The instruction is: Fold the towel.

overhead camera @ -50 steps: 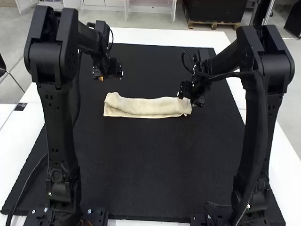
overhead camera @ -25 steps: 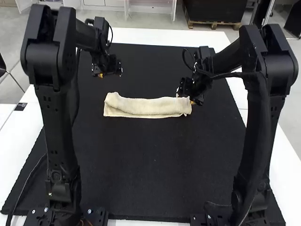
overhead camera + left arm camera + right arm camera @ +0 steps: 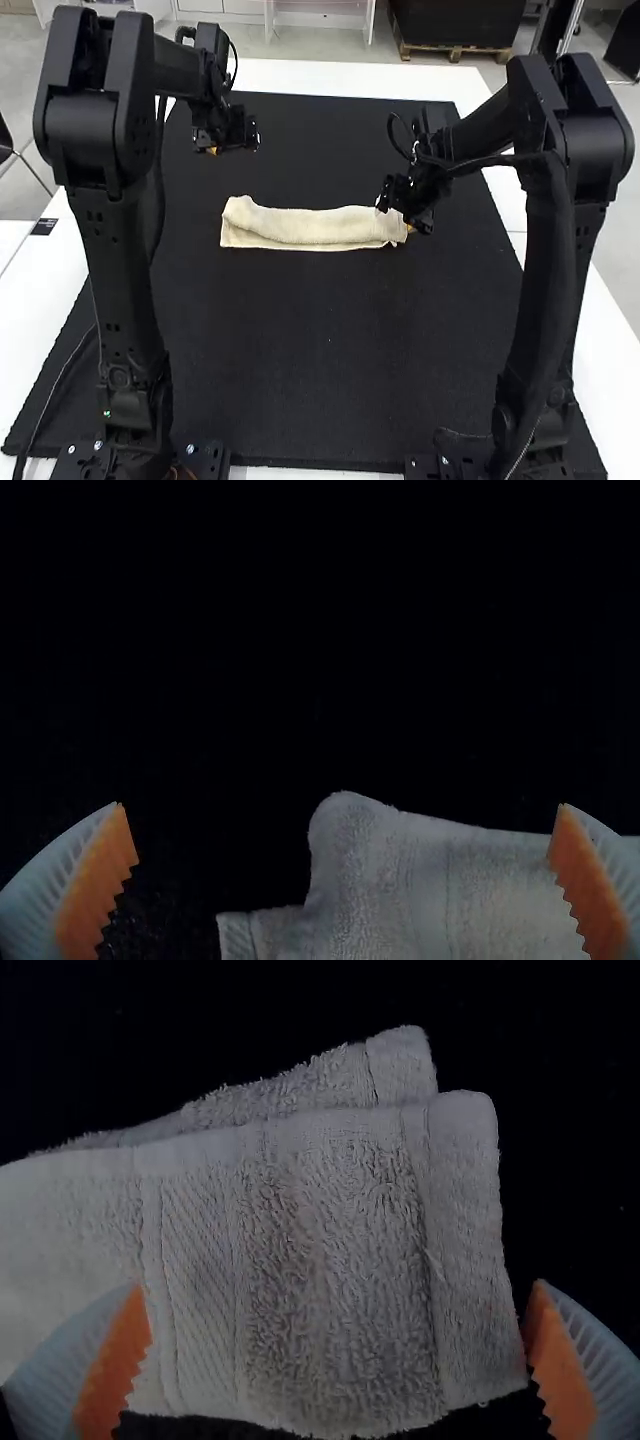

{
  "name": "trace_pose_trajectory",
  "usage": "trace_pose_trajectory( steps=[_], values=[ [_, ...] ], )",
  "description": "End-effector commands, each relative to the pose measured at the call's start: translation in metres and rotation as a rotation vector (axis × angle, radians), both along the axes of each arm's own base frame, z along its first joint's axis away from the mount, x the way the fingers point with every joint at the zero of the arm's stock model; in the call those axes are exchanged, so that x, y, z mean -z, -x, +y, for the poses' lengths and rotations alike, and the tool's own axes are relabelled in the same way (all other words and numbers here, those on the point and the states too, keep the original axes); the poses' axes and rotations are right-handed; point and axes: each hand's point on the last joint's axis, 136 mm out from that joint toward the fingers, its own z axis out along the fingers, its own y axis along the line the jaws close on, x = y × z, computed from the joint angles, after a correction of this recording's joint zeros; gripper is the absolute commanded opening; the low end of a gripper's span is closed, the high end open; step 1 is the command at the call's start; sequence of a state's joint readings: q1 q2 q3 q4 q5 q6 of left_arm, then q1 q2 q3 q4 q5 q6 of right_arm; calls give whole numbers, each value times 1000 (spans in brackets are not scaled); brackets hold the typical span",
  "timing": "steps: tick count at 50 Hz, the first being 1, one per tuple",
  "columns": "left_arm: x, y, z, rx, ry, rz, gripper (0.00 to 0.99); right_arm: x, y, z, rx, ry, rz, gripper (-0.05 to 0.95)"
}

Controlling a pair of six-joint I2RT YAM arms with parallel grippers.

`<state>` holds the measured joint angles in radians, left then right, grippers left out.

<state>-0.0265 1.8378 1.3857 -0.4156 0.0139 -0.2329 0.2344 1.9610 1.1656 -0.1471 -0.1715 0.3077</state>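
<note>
1. Here's the towel [image 3: 310,228], folded into a long, narrow strip on the black mat [image 3: 310,350], which lies on the white table [image 3: 340,76] and reaches out on all sides of the towel.
2. Look at those layers: a thick upper one, with a flatter edge peeking out along the towel's near side. At the right end, two layers sit out of line, one corner behind the other.
3. Over to the left gripper [image 3: 226,142], beyond the towel's left end and apart from it. Its fingers are spread wide, nothing pinched between them.
4. And the right gripper [image 3: 397,214], right at the towel's right end! In its wrist view, the fingers are wide apart, with the folded end between them; one finger overlaps the towel, the other is just beside its end edge. Whether either one touches the cloth, I cannot tell.
</note>
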Motion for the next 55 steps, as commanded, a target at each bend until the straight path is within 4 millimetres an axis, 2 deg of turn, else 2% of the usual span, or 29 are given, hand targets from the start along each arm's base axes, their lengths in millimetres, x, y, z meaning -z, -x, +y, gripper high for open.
trace_pose_trajectory(
  steps=[1, 20, 55],
  values=[
    [-33, -5, -2, -5, 3, -73, 970, -21, 0, 10, -7, -39, -34, 848],
    [-39, -3, 0, -9, 4, -84, 970, -12, 7, 13, 12, -75, -8, 831],
    [-47, -3, 0, -6, 10, -99, 970, -6, 9, 21, -2, -87, -1, 818]
  ],
)
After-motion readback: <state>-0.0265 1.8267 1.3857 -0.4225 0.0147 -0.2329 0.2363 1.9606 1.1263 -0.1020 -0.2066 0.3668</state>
